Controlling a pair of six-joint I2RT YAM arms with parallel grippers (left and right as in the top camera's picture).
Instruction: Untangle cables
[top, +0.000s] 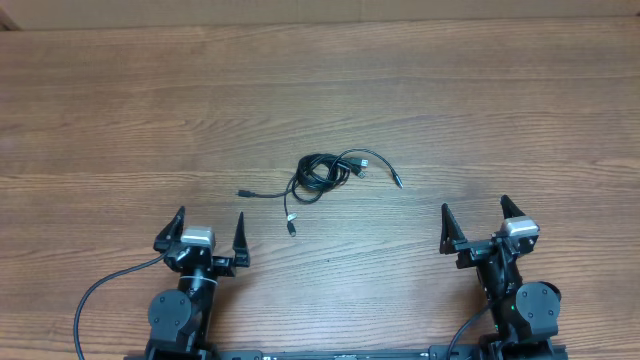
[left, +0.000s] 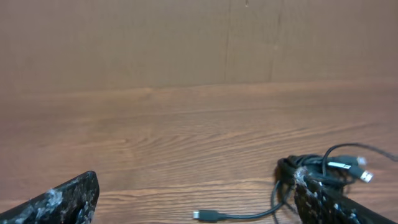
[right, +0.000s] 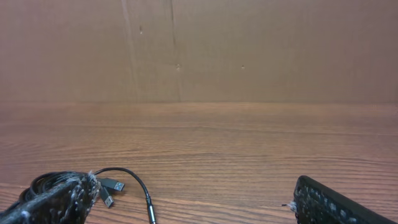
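Since the cables (top: 325, 172) lie in one knotted bundle in the middle of the table (top: 120, 100) — plug ends trailing left and right — nothing looks untangled yet. The left gripper (top: 211, 214) and right gripper (top: 475, 204) sit by the near edge, well apart from it, jaws spread and empty, so I'd judge the whole job remains.

cables (top: 320, 172) are plain black, with a silvery tip on one plug (left: 365, 177). table (top: 300, 80) is warm reddish-brown wood with darker streaky grain running left to right. left gripper (top: 211, 214) and right gripper (top: 475, 204) are both black with a light grey block on top. up close the fingers (left: 62, 200) show whitish flecks. wall (right: 249, 50) on the far side is flat dull tan.
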